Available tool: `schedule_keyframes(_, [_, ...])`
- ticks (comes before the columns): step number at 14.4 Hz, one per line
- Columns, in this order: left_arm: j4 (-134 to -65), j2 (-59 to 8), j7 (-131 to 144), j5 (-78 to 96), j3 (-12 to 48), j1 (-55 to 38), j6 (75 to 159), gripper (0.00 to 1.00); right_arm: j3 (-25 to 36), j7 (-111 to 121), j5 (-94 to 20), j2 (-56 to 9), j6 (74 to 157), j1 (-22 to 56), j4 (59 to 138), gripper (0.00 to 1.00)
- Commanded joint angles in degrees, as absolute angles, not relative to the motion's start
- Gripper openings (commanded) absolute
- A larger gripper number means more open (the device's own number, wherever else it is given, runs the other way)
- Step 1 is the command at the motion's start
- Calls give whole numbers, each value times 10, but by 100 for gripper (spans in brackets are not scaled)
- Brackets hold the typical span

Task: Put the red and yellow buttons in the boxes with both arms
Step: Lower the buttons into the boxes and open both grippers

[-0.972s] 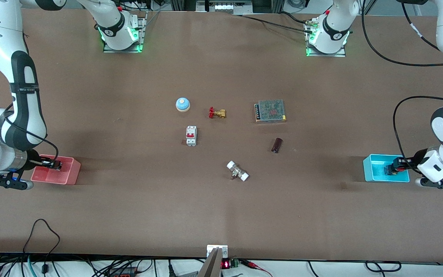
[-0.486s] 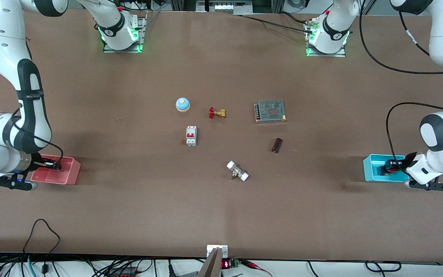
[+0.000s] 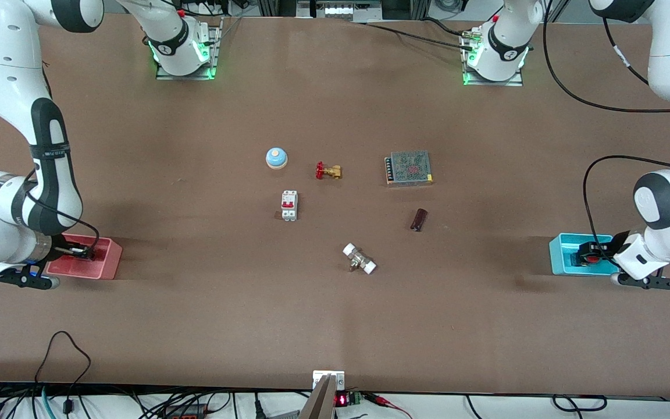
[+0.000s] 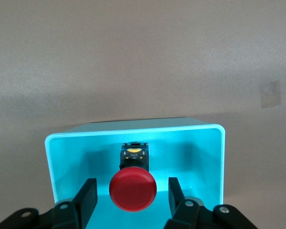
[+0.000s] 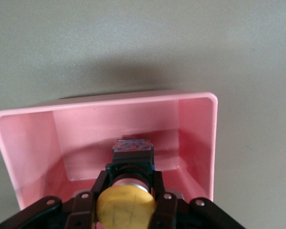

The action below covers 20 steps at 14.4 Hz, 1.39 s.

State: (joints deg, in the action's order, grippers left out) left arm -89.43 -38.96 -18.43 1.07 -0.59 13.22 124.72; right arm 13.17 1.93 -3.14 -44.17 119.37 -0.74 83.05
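Left end effector (image 4: 128, 202): standing over the cyan box (image 4: 219, 152), fingers spread apart with clear gaps on both sides of the red button (image 4: 132, 188). The button is lying inside the box, cap toward the wrist camera, black body pointing at the box wall. It appears released; whether it is resting fully on the floor of the box is hard to tell.

Right end effector (image 5: 127, 191): reaching into the pink box (image 5: 200, 138), fingers clamping the black body of the yellow button (image 5: 126, 206). The button is sitting low inside the box, yet the gap under it cannot be made out.

Landmark, pink box: it is lying at the right arm's end of the table (image 3: 335, 326); the cyan box is well apart from it, at the left arm's end.

Risks, as judgement:
- Opening the right fingers while the yellow button is hanging above the floor may let it tumble or bounce toward the wall.
- Lifting the left end effector off-line may have a finger catching the red cap or nudging the light box.
- A clamped button dragged sideways may be shifting the pink box.

Hidden or unclear:
- In the front view, each end effector is covering most of its button; only a red speck is showing in the cyan box.
- Finger bases in both wrist views are being cut off by the frame edge.
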Motion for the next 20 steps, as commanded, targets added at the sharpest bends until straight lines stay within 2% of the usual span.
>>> schedule_keyframes(1, [-886, -384, -183, -1, -4, 129, 1247, 81, 124, 25, -29, -451, 1202, -15, 817, 29])
schedule_keyframes(5, [-885, -354, -161, -1, -4, 103, 1244, 100, 123, 25, -35, -455, 1215, -16, 818, 34])
schedule_keyframes(6, [-886, -341, -148, -2, -4, 95, 1239, 100, 123, 26, -40, -455, 1222, -16, 819, 37])
schedule_keyframes(7, [-887, -331, -131, -2, -3, 85, 1238, 100, 123, 25, -40, -456, 1226, -16, 820, 49])
schedule_keyframes(10, [-889, -302, -97, -2, -1, 58, 1199, 100, 122, 25, -52, -457, 1226, -16, 820, 75])
schedule_keyframes(12, [-893, -275, -56, -5, -2, 34, 1169, 100, 122, 25, -52, -454, 1224, -15, 820, 100])
schedule_keyframes(16, [-899, -208, -21, -33, 4, 11, 1096, 100, 121, 25, -53, -428, 1205, -12, 818, 100])
schedule_keyframes(20, [-925, -121, -19, -33, 17, 5, 1050, 100, 120, 25, -52, -370, 1130, -10, 813, 100])
